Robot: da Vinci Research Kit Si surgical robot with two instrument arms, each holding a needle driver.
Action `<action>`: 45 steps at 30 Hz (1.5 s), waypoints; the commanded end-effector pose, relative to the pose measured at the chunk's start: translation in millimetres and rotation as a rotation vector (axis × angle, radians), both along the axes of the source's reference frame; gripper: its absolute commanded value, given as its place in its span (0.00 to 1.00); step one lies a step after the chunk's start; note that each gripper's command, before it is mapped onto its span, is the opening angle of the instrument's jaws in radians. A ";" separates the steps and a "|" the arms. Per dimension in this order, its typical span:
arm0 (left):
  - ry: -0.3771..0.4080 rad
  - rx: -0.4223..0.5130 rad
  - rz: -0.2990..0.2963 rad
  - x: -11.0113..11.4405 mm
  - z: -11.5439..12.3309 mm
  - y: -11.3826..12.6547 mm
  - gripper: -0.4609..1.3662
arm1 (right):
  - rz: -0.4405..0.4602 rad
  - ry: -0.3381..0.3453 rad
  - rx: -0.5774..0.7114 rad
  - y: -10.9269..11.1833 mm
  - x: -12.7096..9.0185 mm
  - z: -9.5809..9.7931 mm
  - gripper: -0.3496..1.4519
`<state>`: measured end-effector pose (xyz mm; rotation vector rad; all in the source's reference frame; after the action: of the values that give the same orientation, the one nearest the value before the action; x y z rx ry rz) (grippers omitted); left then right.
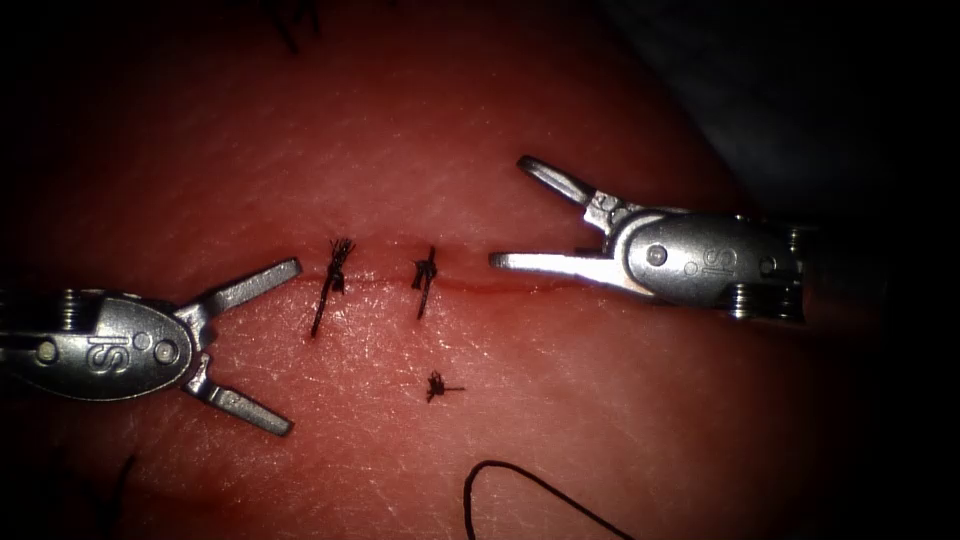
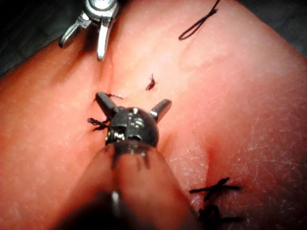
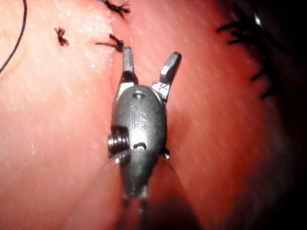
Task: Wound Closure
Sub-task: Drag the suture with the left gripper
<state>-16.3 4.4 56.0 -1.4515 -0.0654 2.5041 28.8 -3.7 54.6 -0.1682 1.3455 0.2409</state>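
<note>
Silver steel pincer, engraved "IS" housing, screws

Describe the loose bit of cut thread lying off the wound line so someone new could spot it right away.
Start at the cut running across the tissue between the two open, empty tools. Two knotted stitches sit on that line. The cut thread end lies alone below the right-hand stitch, clear of the cut, above the long thread.

A dark grey surface, perhaps a cloth, lies shadowed at the upper right.
</note>
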 end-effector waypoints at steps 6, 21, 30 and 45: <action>-0.003 0.001 0.001 0.0 0.0 -0.1 0.66 | -0.011 -0.003 -0.008 0.0 0.0 -0.2 0.98; -0.003 -0.121 0.019 -0.9 0.1 -0.1 0.62 | -0.018 -0.012 -0.032 0.2 -0.1 -0.4 0.94; -0.013 -0.161 0.032 -3.5 -1.5 -2.1 0.73 | -0.042 -0.023 -0.007 0.1 -0.3 -0.4 0.95; -0.039 -0.175 0.085 -9.1 -1.1 -5.7 0.75 | -0.043 -0.021 -0.013 -0.5 -0.5 -0.1 0.95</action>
<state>-25.8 -1.4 54.9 -1.5997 0.0855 2.6079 28.2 -4.1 54.5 -0.1605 1.3271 0.1999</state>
